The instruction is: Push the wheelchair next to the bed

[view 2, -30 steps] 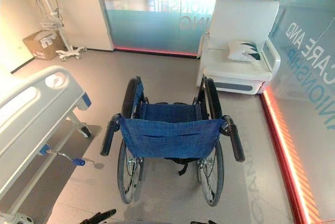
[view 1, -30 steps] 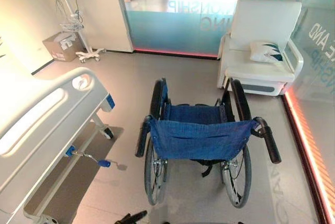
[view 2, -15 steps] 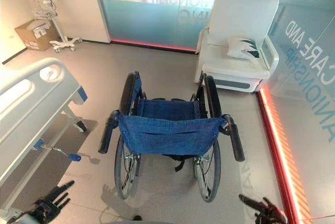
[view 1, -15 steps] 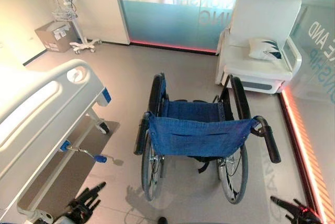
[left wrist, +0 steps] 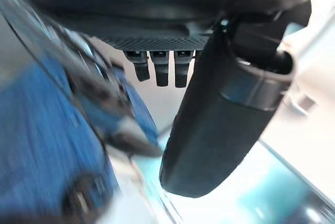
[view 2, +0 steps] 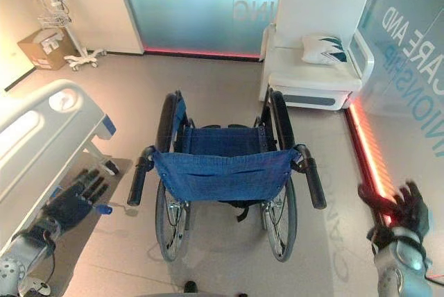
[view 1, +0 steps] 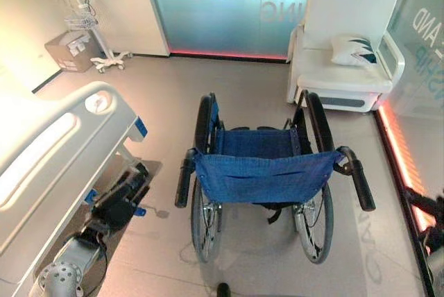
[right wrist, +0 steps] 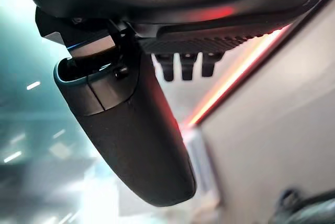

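The wheelchair [view 1: 267, 175] stands in the middle of the floor with its blue cloth back towards me and its two black push handles [view 1: 184, 177] [view 1: 358, 180] sticking out at either side. The white bed [view 1: 52, 151] lies to its left, about a wheel's width away. My left hand [view 1: 122, 196] hangs open, fingers straight, low at the left between the bed's foot and the left push handle, touching neither. My right hand [view 2: 402, 208] is raised at the far right with fingers spread, well clear of the right push handle. Both hold nothing.
A white armchair [view 1: 347, 40] with a cushion stands beyond the wheelchair at the back right. A glowing red strip [view 2: 368, 155] runs along the glass wall on the right. A monitor stand [view 1: 87, 23] and a cardboard box [view 1: 69, 51] sit at the back left.
Both arms have risen from the bottom edge: the left hand is now up beside the bed's foot, the right hand up at the far right. The camera shifted slightly; the wheelchair stays put.
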Available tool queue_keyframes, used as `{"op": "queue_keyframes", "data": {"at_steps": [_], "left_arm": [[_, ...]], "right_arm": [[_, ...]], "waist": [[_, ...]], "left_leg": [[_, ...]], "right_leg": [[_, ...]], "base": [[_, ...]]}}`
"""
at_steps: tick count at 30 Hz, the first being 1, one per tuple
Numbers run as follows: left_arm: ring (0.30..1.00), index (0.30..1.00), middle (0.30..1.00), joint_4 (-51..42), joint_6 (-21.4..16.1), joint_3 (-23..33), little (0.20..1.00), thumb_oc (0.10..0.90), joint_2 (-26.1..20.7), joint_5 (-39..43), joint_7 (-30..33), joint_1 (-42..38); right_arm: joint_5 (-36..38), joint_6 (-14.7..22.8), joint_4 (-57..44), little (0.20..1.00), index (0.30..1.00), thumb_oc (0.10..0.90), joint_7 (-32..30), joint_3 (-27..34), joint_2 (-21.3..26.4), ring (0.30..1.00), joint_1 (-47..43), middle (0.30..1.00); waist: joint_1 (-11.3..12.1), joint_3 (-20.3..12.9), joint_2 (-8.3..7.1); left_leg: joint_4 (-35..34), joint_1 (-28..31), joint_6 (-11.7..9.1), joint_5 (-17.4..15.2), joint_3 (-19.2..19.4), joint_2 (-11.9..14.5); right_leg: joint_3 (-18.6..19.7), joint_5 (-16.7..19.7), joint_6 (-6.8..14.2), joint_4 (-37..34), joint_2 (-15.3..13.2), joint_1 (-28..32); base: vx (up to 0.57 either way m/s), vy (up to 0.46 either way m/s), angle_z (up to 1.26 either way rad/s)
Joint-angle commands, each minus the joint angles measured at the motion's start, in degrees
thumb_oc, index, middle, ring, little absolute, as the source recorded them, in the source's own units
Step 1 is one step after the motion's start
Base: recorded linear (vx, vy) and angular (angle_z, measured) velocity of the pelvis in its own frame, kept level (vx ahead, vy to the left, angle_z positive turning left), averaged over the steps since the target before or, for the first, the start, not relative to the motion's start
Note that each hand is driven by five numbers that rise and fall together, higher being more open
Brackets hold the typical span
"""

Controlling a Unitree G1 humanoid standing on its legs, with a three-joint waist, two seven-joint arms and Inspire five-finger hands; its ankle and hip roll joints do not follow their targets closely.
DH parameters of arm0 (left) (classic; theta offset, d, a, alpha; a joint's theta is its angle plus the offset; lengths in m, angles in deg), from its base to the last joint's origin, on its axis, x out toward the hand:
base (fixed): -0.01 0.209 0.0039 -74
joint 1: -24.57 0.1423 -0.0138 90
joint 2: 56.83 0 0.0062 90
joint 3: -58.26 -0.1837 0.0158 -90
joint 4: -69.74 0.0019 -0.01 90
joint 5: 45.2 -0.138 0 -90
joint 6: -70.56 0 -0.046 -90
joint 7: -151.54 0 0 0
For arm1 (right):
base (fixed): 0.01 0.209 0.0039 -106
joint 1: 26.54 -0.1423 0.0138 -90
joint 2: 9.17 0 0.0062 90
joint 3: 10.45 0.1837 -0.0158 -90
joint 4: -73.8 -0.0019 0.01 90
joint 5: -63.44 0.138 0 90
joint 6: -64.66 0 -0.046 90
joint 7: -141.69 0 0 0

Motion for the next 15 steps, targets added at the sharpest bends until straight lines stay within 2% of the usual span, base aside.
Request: {"op": "queue_keyframes", "data": {"at_steps": [1, 7, 12, 13, 15], "left_arm": [[0.9, 0.9, 0.9, -4.72, -2.65, 4.43, 0.9, 0.8, -2.69, 5.61, -0.28, -5.29], [0.9, 0.9, 0.9, -11.25, 2.52, 3.1, 0.9, 0.8, -3.52, 7.82, 0.98, -4.29], [0.9, 0.9, 0.9, -16.99, 6.29, 2.8, 0.9, 0.8, -4.49, 10.87, 1.32, -2.13], [0.9, 0.9, 0.9, -18.79, 8.02, 2.71, 0.9, 0.8, -5.12, 11.95, 0.56, -1.24], [0.9, 0.9, 0.9, -19.75, 8.29, 2.77, 0.9, 0.8, -5.94, 12.82, 0.75, -0.41]], "right_arm": [[-2.22, 3.29, -5.34, 0.9, 0.9, 0.8, 2.77, 2.73, 3.81, 0.9, -4.56, 0.9], [3.11, 2.3, -10.51, 0.9, 0.9, 0.8, 7.03, 4.29, 5.84, 0.9, -4.59, 0.9], [6.93, -1.88, -15.4, 0.9, 0.9, 0.8, 11.78, 4.58, 6.5, 0.9, -2.4, 0.9], [9.73, -3.13, -17.27, 0.9, 0.9, 0.8, 13.38, 4.47, 7.0, 0.9, -1.61, 0.9], [12.25, -3.89, -18.35, 0.9, 0.9, 0.8, 14.83, 4.44, 7.5, 0.9, -1.09, 0.9]], "waist": [[0.15, -2.76, -0.36], [0.05, -2.7, -0.57], [-0.03, -2.82, -0.79], [0.05, -2.9, -0.95], [0.1, -2.94, -1.05]], "left_leg": [[0.63, 1.65, -4.38, -3.38, 0.32, 4.48], [0.63, 1.68, -4.51, -3.6, 0.79, 4.42], [0.63, 1.65, -4.61, -3.66, 1.5, 4.5], [0.63, 1.57, -4.71, -3.61, 1.74, 4.56], [0.63, 1.49, -4.75, -3.57, 1.83, 4.6]], "right_leg": [[-3.28, 5.01, 2.17, 0.13, -4.83, -3.33], [-3.28, 5.01, 2.39, 0.13, -4.9, -3.44], [-3.43, 4.96, 2.58, 0.13, -5.04, -3.53], [-3.58, 5.02, 2.67, 0.13, -5.09, -3.63], [-3.6, 5.07, 2.71, 0.13, -5.09, -3.69]], "base": [[0.0, -0.005, -0.05], [0.0, -0.003, -0.03], [0.0, 0.0, 0.0], [0.0, 0.0, 0.0], [0.0, 0.0, 0.0]]}}
